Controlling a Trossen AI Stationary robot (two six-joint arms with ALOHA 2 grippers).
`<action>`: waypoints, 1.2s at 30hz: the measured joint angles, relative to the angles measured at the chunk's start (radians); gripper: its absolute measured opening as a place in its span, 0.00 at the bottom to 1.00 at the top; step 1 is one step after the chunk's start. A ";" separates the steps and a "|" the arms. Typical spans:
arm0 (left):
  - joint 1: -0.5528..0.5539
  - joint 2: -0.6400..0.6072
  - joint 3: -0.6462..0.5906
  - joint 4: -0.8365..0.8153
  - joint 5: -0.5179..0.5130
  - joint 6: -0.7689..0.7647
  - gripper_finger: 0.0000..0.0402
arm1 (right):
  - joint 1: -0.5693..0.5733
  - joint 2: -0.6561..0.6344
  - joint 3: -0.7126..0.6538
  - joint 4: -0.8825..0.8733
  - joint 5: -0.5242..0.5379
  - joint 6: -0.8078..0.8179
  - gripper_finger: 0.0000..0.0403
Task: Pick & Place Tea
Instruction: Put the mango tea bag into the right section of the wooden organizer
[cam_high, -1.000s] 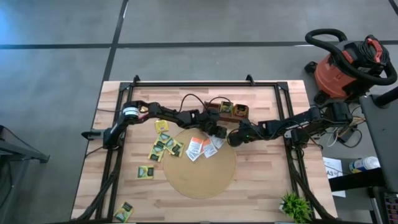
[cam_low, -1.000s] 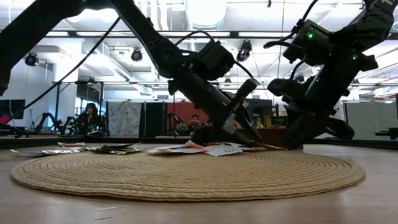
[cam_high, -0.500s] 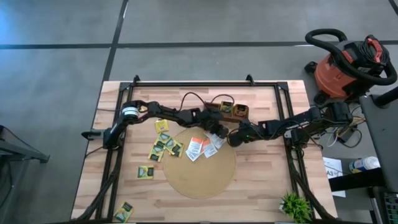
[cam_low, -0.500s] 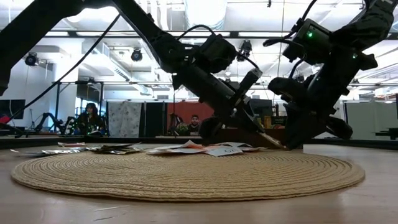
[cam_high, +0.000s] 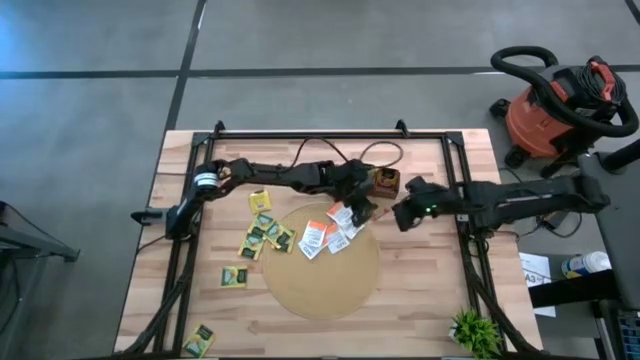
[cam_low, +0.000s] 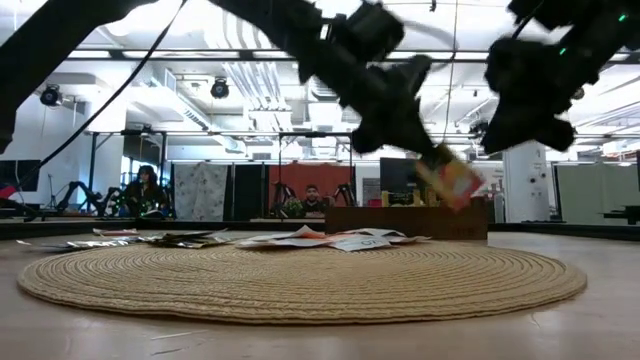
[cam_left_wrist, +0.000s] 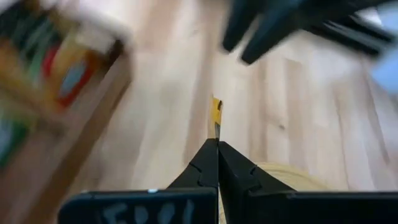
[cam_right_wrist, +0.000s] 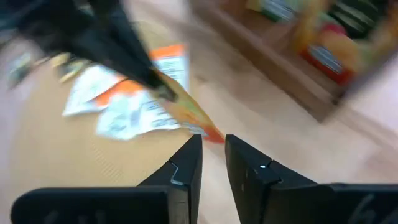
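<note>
A round woven mat (cam_high: 322, 262) lies mid-table — a red shop vacuum (cam_high: 557, 105) stands beyond the corner.

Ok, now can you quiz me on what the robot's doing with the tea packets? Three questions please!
1. True or false: the left gripper has its jaws shut on an orange sachet lifted clear of the table.
2. Where do the orange-and-white sachets lie? A: on the round mat. B: on a plate. C: in a bowl.
3. What colours are the sachets on the wood to the left of the mat?

Key: 1 true. 2 A. 3 yellow and dark green.
</note>
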 joint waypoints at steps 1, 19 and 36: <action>-0.010 0.000 0.028 -0.026 0.002 0.080 0.00 | 0.004 -0.027 0.000 0.001 -0.021 -0.052 0.18; -0.030 -0.002 0.111 -0.169 -0.047 0.387 0.00 | 0.015 0.116 0.194 -0.078 -0.108 -0.585 0.25; -0.030 -0.001 0.111 -0.170 -0.055 0.378 0.00 | 0.014 0.362 0.312 -0.139 -0.074 -0.657 0.41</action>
